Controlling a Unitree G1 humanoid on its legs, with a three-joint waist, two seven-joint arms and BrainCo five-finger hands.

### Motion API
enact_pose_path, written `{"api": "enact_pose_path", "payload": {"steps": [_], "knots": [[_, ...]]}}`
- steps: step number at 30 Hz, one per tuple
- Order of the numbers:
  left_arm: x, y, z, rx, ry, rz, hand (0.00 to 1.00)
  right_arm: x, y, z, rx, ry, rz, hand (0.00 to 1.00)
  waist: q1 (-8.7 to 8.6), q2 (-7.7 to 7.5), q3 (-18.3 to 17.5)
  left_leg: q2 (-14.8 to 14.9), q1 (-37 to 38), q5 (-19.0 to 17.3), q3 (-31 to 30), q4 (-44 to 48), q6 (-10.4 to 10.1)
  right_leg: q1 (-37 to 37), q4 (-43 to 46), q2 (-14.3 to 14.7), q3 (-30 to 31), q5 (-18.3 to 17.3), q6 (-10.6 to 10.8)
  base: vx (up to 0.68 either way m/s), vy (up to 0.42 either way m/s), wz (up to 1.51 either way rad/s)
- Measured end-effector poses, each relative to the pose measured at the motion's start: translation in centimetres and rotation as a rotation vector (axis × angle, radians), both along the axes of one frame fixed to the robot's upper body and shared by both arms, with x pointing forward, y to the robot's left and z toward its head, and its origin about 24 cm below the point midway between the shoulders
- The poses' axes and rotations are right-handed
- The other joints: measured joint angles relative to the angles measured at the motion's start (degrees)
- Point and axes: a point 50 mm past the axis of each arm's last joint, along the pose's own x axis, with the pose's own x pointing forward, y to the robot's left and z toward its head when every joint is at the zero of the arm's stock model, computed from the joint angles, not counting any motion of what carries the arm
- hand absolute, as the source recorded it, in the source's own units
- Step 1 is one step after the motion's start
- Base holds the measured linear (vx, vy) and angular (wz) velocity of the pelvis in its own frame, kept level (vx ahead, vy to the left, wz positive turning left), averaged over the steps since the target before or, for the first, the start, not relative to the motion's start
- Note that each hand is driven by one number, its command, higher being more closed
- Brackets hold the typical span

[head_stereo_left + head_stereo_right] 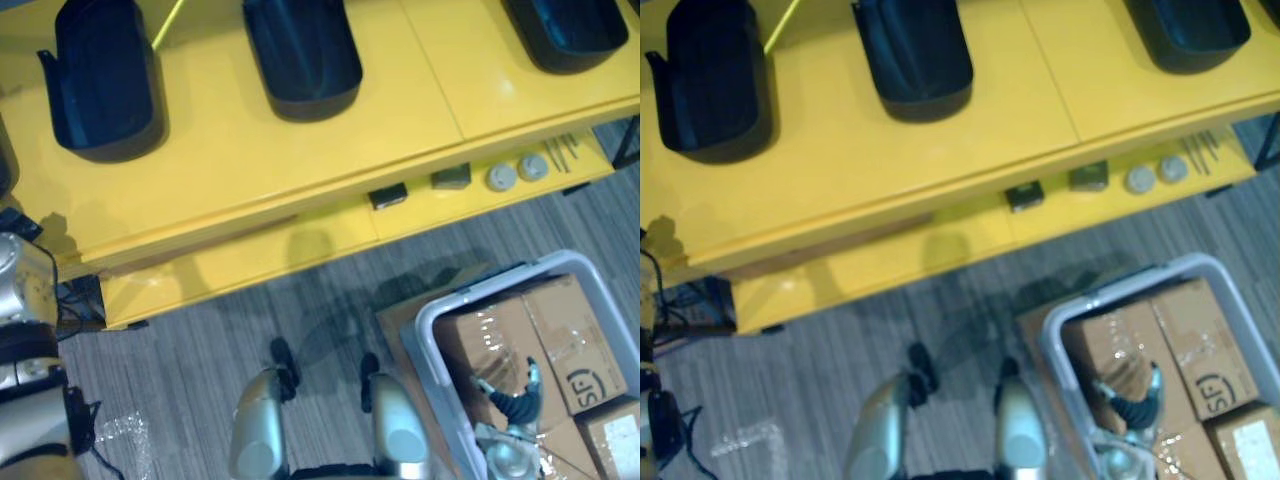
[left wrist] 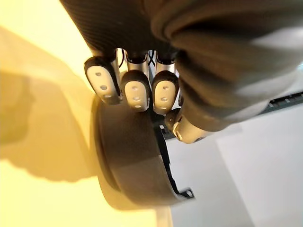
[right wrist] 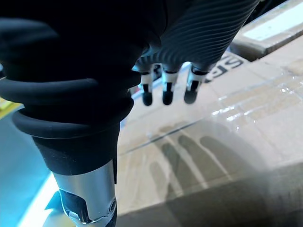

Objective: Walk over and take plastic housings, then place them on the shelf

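Observation:
Three black plastic housings (image 1: 100, 85) (image 1: 300, 55) (image 1: 570, 30) lie on the top board of the yellow shelf (image 1: 250, 150). In the left wrist view my left hand (image 2: 135, 90) has curled fingers on the rim of another black housing (image 2: 137, 165), and the thumb is on its other side. That housing rests on the yellow surface (image 2: 38, 71) near an edge. My right hand (image 1: 510, 400) hangs open, with straight fingers (image 3: 163, 92), just above a taped cardboard box (image 3: 227, 142), touching nothing.
A grey bin (image 1: 425, 330) of cardboard boxes (image 1: 500, 340) stands on the floor at the lower right. The lower shelf board carries a black block (image 1: 388, 195), a grey block (image 1: 451, 178), two round discs (image 1: 501, 177) and thin rods (image 1: 560, 153).

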Motion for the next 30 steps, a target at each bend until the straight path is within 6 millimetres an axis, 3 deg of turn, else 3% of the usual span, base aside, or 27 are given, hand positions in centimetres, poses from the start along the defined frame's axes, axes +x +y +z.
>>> {"api": "enact_pose_path", "payload": {"steps": [13,14,17,19,23,27,30], "knots": [[0.2,0.5,1.5,-0.015,-0.024,0.003,1.0,0.2,-0.2,0.0,0.025,-0.014,-0.021,0.0,0.01,-0.62,0.3,1.4,-1.9,-1.0,0.1,2.4,-0.2,-1.7,1.6,0.7,0.4,-0.5,-0.3,0.0,-0.003,-0.02],[0.2,0.4,1.6,-0.001,-0.037,-0.001,0.0,0.2,-0.2,0.0,0.026,-0.011,-0.021,0.0,0.08,-0.62,0.3,1.4,-1.9,-1.0,0.1,2.4,-0.2,-1.7,1.6,0.7,0.4,-0.5,-0.3,0.0,0.0,0.0],[-0.1,-0.8,3.9,0.115,-0.159,-0.046,0.0,0.2,-0.1,-0.1,0.026,-0.01,-0.021,0.0,0.39,-0.62,0.3,1.2,-1.7,-1.0,-0.1,2.2,-0.1,-1.4,1.5,0.7,0.2,-0.5,-0.3,0.0,0.0,0.01],[-0.8,-2.8,6.3,0.26,-0.268,-0.1,0.0,0.1,0.0,-0.2,0.032,-0.009,-0.024,0.0,0.76,-0.62,0.3,1.0,-0.6,-1.0,-0.2,1.8,-0.1,-0.2,0.8,0.6,0.1,-0.5,-0.2,0.0,0.0,0.0],[-2.7,-6.0,9.1,0.451,-0.453,-0.219,0.0,0.1,0.1,-0.2,0.036,-0.005,-0.029,0.0,1.22,-0.58,0.3,0.0,2.1,-0.3,-0.4,-0.8,-0.4,2.4,-1.6,0.2,-0.4,-0.2,-0.1,0.01,-0.006,0.05],[-4.4,-8.0,10.5,0.53,-0.578,-0.298,0.0,-0.3,0.0,-0.5,0.036,0.016,-0.057,0.0,1.05,-0.23,0.3,-0.4,2.6,-0.1,-1.7,-1.5,-0.6,4.5,-4.0,0.2,-2.0,0.2,-0.1,0.04,-0.01,0.16],[-4.7,-8.5,9.8,0.512,-0.598,-0.326,0.0,-0.6,-0.4,-0.5,0.024,0.031,-0.079,0.0,1.19,0.32,0.2,-0.8,3.5,-0.1,-1.9,-1.7,-0.5,6.3,-5.6,0.3,-2.6,0.6,0.1,0.09,0.008,0.07]]}}
